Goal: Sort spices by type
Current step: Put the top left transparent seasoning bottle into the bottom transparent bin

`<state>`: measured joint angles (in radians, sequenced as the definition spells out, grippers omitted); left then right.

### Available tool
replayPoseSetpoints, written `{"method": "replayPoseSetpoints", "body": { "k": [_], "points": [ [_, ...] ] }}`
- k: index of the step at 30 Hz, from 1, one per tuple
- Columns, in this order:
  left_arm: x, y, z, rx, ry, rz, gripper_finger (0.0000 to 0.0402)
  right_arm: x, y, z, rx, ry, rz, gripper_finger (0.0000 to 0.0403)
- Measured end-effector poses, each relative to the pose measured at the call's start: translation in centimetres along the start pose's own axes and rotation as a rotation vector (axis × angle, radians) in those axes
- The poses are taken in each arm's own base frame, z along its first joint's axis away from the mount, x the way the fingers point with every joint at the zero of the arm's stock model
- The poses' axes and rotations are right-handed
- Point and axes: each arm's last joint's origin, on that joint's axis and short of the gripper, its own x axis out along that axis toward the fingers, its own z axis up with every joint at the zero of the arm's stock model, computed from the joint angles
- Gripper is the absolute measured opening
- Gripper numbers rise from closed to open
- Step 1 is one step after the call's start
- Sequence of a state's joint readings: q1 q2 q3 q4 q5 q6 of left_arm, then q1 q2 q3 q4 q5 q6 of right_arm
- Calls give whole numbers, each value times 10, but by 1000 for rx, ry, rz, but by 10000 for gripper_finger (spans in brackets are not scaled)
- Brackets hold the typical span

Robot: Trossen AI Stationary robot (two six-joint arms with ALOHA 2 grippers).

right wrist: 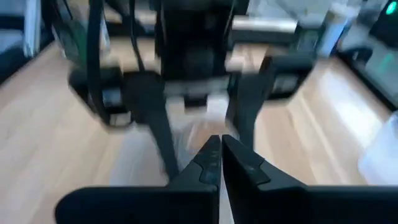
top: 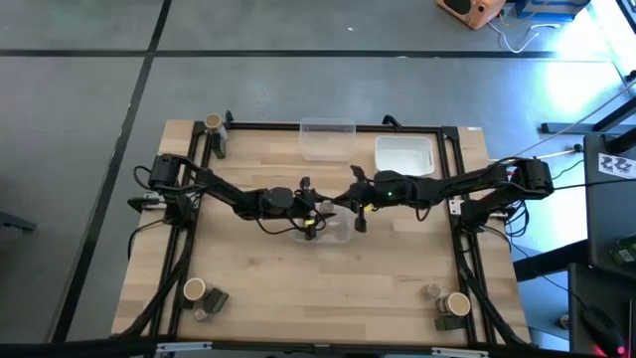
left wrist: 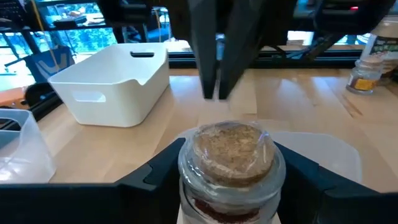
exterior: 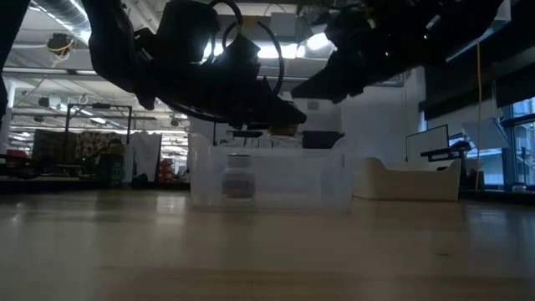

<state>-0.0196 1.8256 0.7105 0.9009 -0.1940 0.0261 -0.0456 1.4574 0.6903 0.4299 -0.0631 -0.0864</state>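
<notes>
A pale wood-plank table (top: 328,278) with black rails along its edges fills the middle of the high view. The two dark arms meet at its centre over a clear plastic bin (exterior: 267,180) with thin, see-through walls.

The left gripper (top: 310,217) holds a jar (left wrist: 231,165), its two dark fingers pressed against the sides. The jar is round and clear, its top closed with a tan cork under a glossy film, with a red band lower down. The low view shows a small round jar standing inside the clear bin at frame centre.

The right gripper (right wrist: 221,163), just right of centre in the high view, has its fingers pressed together with nothing between them.

A second clear bin (top: 327,138) sits at upper centre of the high view, and a smooth white rectangular tray (top: 404,156) with rounded corners lies just right of it; both are empty.

More spices stand in corner groups: a tan-topped jar (top: 212,123) beside a dark box (top: 219,145) at upper left, others at lower left (top: 195,290) and lower right (top: 456,303).
</notes>
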Motion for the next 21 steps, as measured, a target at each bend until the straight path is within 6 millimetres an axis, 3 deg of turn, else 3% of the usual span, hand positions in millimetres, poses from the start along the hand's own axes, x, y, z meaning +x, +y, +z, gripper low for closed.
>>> {"method": "replayPoseSetpoints", "body": {
  "k": [9, 16, 21],
  "points": [
    [3, -11, 5, -6, 25, -29, 179, -14, 1, 2, 7, 69, 12, 17],
    [29, -26, 29, 34, 171, -35, 179, -37, 0, 7, 4, 147, -42, 17],
    [47, -22, 21, 46, 250, -11, 179, -44, 1, 6, 7, 185, -47, 17]
  ]
}}
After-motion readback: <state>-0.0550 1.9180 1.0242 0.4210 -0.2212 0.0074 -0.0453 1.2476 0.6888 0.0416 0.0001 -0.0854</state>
